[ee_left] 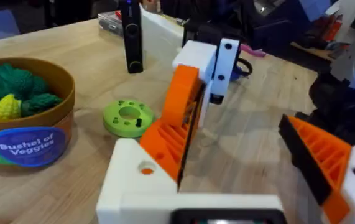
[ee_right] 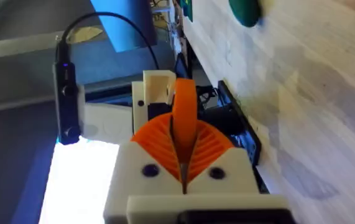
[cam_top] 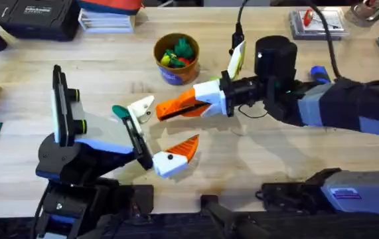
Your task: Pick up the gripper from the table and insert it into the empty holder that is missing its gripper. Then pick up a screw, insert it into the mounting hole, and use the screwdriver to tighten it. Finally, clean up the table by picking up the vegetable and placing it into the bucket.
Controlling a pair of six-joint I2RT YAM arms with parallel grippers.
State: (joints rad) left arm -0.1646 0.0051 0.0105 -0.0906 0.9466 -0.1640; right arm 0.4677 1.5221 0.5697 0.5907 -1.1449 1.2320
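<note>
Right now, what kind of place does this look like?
Likely a robotics lab workbench: a wooden table with two robot arms, a toy veggie bucket as a prop, and a black equipment case at the back.

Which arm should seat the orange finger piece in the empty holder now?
Right. The right gripper is shut on the orange gripper piece, right at the holder on the left arm's tip.

Both arms wear dark, near-black housings with pale blue-grey link covers. The right gripper (cam_top: pixel 166 110) shows white plastic mounts, two dark screws and ribbed orange wedge pads; a black cable loops off its wrist. The left gripper (cam_top: pixel 166 131) matches: white blocks, one orange wedge.
</note>
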